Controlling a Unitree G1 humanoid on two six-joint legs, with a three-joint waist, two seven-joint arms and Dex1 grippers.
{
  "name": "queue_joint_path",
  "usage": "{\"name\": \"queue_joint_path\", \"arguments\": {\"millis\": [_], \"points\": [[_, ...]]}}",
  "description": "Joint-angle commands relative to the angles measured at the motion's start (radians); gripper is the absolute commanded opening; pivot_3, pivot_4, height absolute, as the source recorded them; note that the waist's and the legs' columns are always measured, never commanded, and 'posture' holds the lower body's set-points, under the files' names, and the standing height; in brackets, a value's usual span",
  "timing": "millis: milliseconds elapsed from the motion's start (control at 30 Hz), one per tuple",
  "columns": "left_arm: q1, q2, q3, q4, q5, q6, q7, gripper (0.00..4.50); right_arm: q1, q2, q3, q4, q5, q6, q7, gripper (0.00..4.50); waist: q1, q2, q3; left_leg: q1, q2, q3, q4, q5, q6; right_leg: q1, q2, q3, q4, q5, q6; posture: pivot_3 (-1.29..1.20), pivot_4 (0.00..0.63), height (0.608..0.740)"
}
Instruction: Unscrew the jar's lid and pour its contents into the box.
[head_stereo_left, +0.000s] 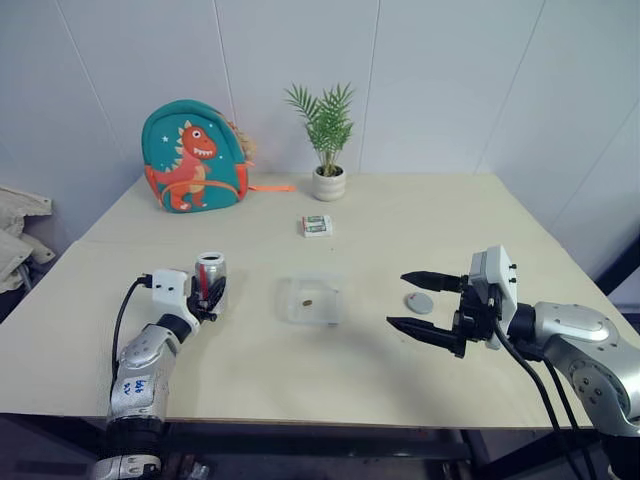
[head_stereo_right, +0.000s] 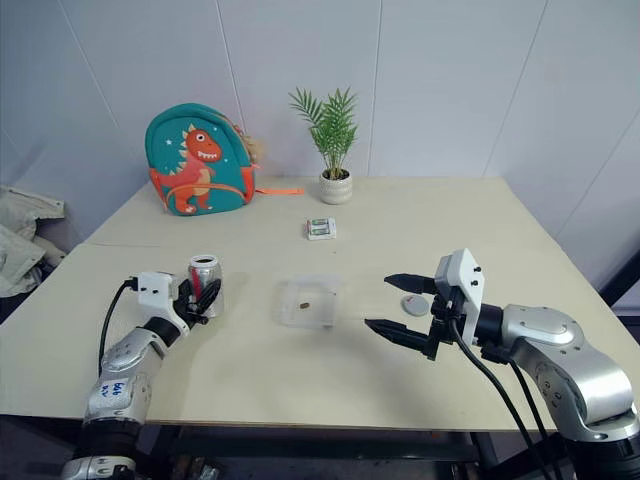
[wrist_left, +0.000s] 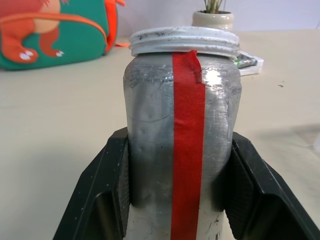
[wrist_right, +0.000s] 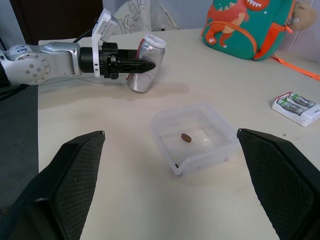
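Observation:
My left gripper (head_stereo_left: 212, 293) is shut on the jar (head_stereo_left: 210, 270), which stands upright at the table's left side, low over or on the tabletop. The jar (wrist_left: 182, 135) is silvery-clear with a red strip down its side and a white rim on top. The grey lid (head_stereo_left: 420, 302) lies flat on the table right of the box (head_stereo_left: 290, 312). This clear shallow box sits at the table's middle with the small brown contents (head_stereo_left: 307, 301) inside it. Just in front of the lid, my right gripper (head_stereo_left: 425, 302) hovers open and empty, pointing toward the box (wrist_right: 200, 162).
A teal dinosaur backpack (head_stereo_left: 193, 157) and a white plant pot (head_stereo_left: 328, 183) stand at the back of the table. A small white packet (head_stereo_left: 317, 226) lies behind the box. Pale cloth (head_stereo_left: 15, 230) sits beyond the table's left edge.

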Motion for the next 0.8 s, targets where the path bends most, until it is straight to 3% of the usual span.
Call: {"name": "queue_joint_path", "arguments": {"millis": [33, 233, 533, 800], "points": [[-0.001, 0.016, 0.01, 0.04, -0.003, -0.08, -0.031, 2.73, -0.024, -0.012, -0.002, -0.015, -0.004, -0.02, 0.009, 4.5, 0.0, 0.0, 0.0, 0.0, 0.0, 0.0, 0.0, 0.0, 0.0, 0.0, 0.0, 0.0, 0.0, 0.0, 0.0, 0.0, 0.15, 0.74], [0.05, 0.036, 0.028, -0.011, -0.02, -0.081, -0.045, 4.48, -0.051, -0.001, 0.024, 0.025, -0.028, -0.057, 0.042, 4.5, -0.001, 0.0, 0.0, 0.0, 0.0, 0.0, 0.0, 0.0, 0.0, 0.0, 0.0, 0.0, -0.001, 0.001, 0.0, 0.0, 0.15, 0.74], [0.198, 0.106, 0.04, -0.235, -0.024, 0.005, -0.057, 4.48, -0.081, 0.02, 0.052, 0.084, -0.055, -0.112, 0.08, 4.5, 0.0, 0.0, 0.0, 0.0, 0.001, 0.001, -0.003, 0.0, 0.0, -0.001, -0.001, 0.0, -0.003, 0.001, -0.001, 0.0, 0.15, 0.74], [0.394, 0.251, 0.097, -0.466, -0.097, 0.066, -0.221, 4.48, -0.078, 0.017, 0.058, 0.131, -0.077, -0.165, 0.127, 4.5, -0.003, 0.0, 0.0, 0.0, 0.002, 0.002, -0.008, 0.0, 0.0, -0.003, -0.001, 0.001, -0.006, -0.001, -0.004, 0.0, 0.15, 0.74]]}}
